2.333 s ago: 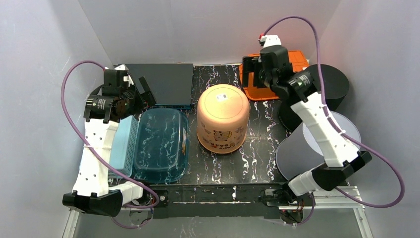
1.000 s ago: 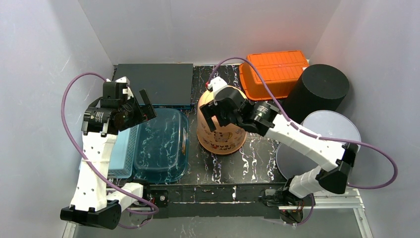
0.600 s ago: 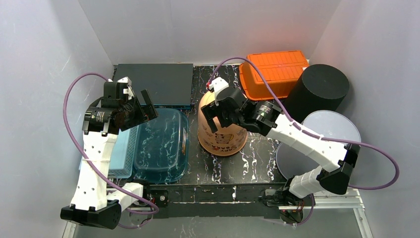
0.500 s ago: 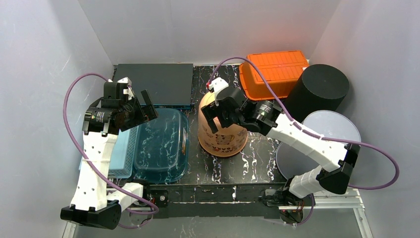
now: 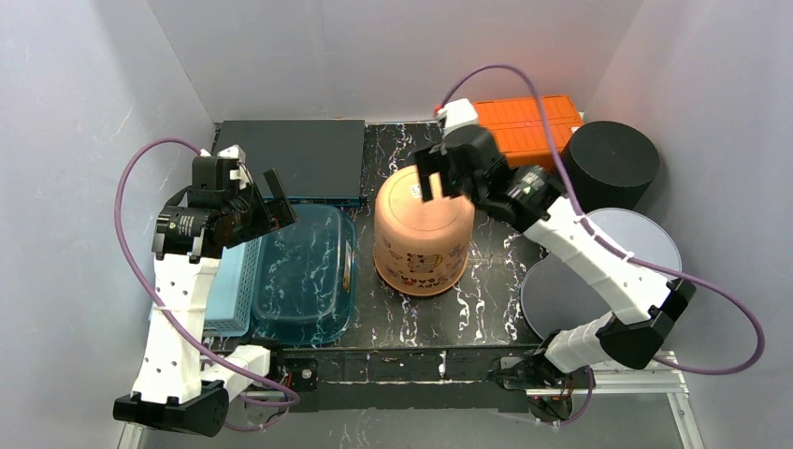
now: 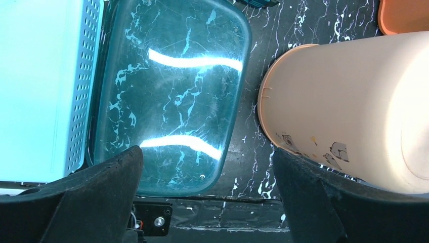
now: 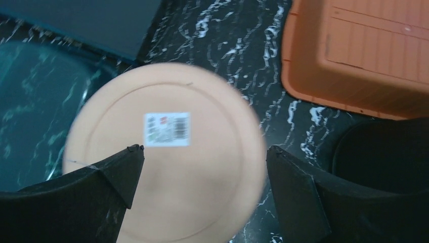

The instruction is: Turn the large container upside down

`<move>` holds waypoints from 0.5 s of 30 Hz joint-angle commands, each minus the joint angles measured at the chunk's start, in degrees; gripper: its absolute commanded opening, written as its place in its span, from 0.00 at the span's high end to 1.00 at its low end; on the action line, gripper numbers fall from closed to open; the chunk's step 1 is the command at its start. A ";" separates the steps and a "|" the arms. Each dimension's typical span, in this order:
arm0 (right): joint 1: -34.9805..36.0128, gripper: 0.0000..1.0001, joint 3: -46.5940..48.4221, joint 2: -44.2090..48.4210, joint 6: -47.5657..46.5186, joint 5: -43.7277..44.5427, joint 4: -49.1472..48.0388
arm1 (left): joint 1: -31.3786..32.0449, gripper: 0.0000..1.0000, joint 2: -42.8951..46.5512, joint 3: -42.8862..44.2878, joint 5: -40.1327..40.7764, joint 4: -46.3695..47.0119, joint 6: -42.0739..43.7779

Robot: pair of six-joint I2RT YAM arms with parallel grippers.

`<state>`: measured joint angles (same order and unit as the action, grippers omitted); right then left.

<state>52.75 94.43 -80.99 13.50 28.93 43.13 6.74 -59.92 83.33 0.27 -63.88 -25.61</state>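
A black marbled table (image 5: 491, 290), walled in white, holds a peach bucket (image 5: 423, 229) at its centre, rim down and base up, with a teal tub (image 5: 304, 271) just beside it. Its wide, smooth wall could slip from a pinch, sending it rolling into the tub. The right gripper (image 7: 205, 152) hovers over the base, tilted well to the side, jaws apart and empty; the left gripper (image 6: 206, 152) hangs over the tub, likewise spread.
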 commanded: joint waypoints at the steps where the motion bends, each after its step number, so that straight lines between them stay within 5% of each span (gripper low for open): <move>1: -12.55 0.01 2.43 1.96 1.30 -7.09 -3.40 | -0.21 0.02 0.67 4.31 1.01 -2.02 0.52; 5: -20.49 0.01 3.59 0.13 2.64 -14.55 -2.44 | -0.18 0.02 1.08 6.66 2.35 -2.24 0.53; 15: -21.23 0.01 -8.08 7.79 7.84 -19.14 -11.02 | -0.24 0.02 3.30 7.96 5.78 -2.48 0.58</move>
<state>31.59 88.33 -77.08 18.57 11.68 36.82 6.74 -57.76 89.43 4.08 -64.99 -25.58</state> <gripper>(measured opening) 0.985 0.981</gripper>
